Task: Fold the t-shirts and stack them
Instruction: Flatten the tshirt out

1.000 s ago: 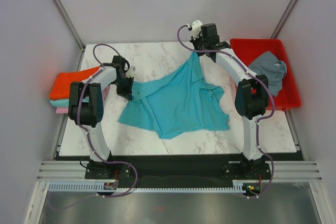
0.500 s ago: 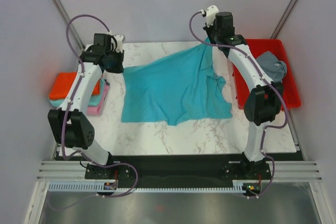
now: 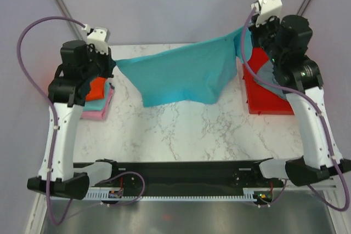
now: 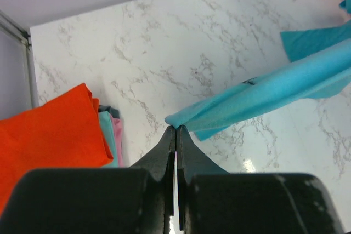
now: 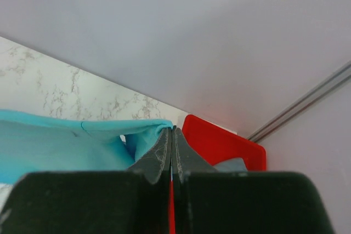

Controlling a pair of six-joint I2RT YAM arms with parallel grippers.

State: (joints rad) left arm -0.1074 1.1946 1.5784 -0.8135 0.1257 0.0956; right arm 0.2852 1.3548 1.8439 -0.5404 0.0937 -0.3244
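A turquoise t-shirt [image 3: 181, 75] hangs stretched in the air above the back of the marble table, held at both ends. My left gripper [image 3: 112, 64] is shut on its left corner; in the left wrist view the cloth [image 4: 258, 94] runs off to the right from the pinched tips [image 4: 176, 128]. My right gripper [image 3: 245, 32] is shut on the right corner, and the cloth [image 5: 66, 143] bunches at its tips [image 5: 172, 129]. A folded stack with an orange-red t-shirt [image 3: 97, 87] on top, teal and pink below, lies at the left edge. A slate grey t-shirt [image 3: 267, 75] lies in the red tray.
The red plastic tray [image 3: 263, 102] stands at the table's right edge, partly under my right arm. The marble table [image 3: 186, 130] has open surface in front of the hanging shirt. Grey walls and frame rails close in the back and sides.
Both arms rose and swung outward, lifting the turquoise t-shirt off the table and stretching it between them. It lay crumpled on the marble a second ago.
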